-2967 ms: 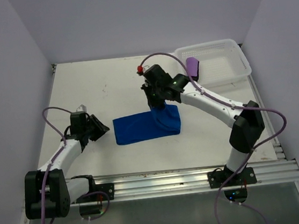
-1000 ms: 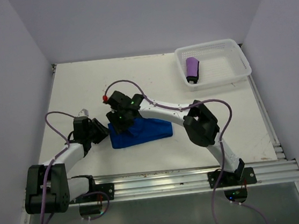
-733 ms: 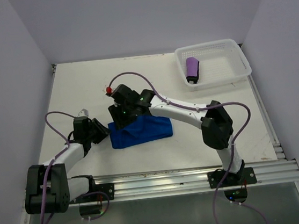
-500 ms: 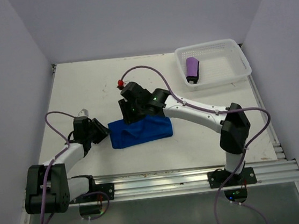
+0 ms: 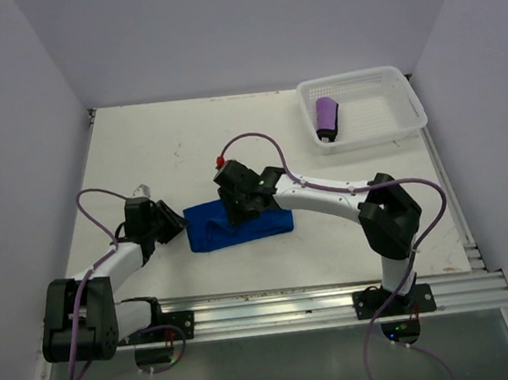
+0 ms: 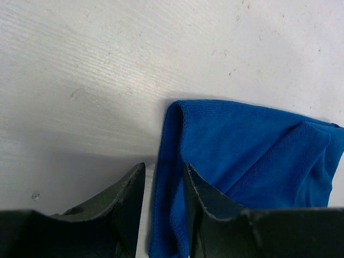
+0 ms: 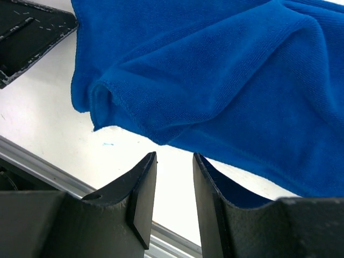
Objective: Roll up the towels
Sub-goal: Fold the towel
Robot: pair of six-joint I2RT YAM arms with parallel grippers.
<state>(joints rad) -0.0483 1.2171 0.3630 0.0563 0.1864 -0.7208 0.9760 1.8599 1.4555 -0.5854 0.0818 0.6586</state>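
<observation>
Blue towel (image 5: 240, 228): loosely folded, mid desk (image 5: 140, 157).
Left tool (image 6: 164, 171): I see it apart, straddling that towel's left edge.
Right tool (image 7: 174, 157): apart, at the towel's edge.
Purple towel (image 5: 327, 117): rolled, in basket (image 5: 379, 75).

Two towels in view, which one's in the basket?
The purple towel: it is rolled up and lies inside the white basket at the far right. The blue towel lies loosely folded on the table instead.
</observation>
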